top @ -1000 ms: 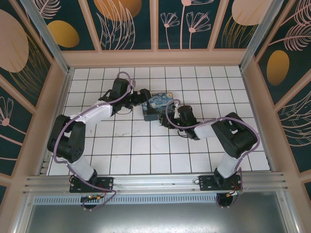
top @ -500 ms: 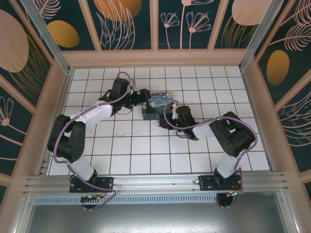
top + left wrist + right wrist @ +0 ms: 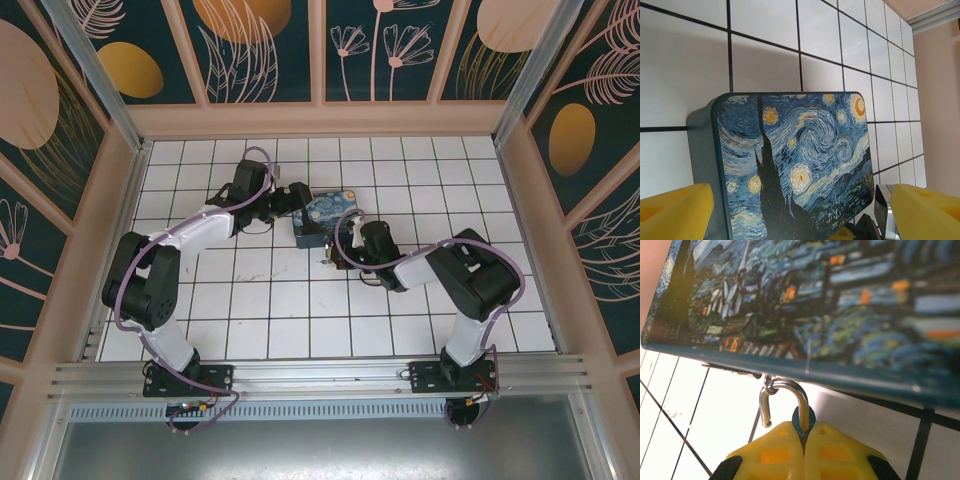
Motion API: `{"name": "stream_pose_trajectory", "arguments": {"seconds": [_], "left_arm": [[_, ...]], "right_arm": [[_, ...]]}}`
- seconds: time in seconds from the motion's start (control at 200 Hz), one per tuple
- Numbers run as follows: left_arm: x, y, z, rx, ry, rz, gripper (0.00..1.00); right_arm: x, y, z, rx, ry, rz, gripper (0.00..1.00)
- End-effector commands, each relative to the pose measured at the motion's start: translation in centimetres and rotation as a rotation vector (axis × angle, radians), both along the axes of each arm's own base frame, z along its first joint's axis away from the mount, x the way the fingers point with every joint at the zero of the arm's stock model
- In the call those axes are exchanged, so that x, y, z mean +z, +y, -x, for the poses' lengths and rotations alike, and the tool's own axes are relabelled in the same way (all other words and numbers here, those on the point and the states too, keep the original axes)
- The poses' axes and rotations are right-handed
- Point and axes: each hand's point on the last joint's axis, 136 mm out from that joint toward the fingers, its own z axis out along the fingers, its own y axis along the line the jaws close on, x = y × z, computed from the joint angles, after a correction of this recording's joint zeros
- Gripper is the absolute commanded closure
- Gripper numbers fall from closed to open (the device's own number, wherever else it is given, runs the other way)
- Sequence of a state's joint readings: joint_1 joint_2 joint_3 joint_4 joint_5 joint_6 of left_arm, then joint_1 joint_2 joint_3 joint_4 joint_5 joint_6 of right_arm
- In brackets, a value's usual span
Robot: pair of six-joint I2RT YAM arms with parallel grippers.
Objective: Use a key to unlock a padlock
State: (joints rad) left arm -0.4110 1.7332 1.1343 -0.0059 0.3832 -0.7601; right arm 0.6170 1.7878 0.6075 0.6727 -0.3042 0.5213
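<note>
Padlock (image 3: 803, 419) looks sprung (one shackle (image 3: 788, 385) leg free); right tool (image 3: 804, 436) clenches it, left tool (image 3: 800, 212) gapes astride the box (image 3: 790, 150); unhooking remains.

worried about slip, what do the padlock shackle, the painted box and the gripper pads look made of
Padlock shackle: polished metal, silvery with bright glints. Painted box: smooth printed shell with teal rim, tin or plastic, can't tell. Right gripper pads: matte yellow moulded plastic, likely, with recessed pockets.
</note>
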Motion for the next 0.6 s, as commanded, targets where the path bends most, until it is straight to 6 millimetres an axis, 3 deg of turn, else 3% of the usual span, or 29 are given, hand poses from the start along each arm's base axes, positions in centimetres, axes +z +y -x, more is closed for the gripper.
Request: {"name": "stream_pose_trajectory", "arguments": {"seconds": [0.0,0.235,0.596], "left_arm": [[-0.3,0.6,-0.8,0.009,-0.013,-0.049,0.09],[-1.9,1.6,-0.5,-0.003,-0.030,-0.223,0.12],[-4.2,-0.4,0.9,-0.075,-0.062,-0.451,0.13]], "right_arm": [[-0.5,-1.3,0.4,-0.061,0.018,0.030,1.00],[-1.7,-4.4,0.2,-0.248,0.114,0.093,1.00],[-2.1,-5.5,0.7,-0.310,0.158,0.091,1.00]]}}
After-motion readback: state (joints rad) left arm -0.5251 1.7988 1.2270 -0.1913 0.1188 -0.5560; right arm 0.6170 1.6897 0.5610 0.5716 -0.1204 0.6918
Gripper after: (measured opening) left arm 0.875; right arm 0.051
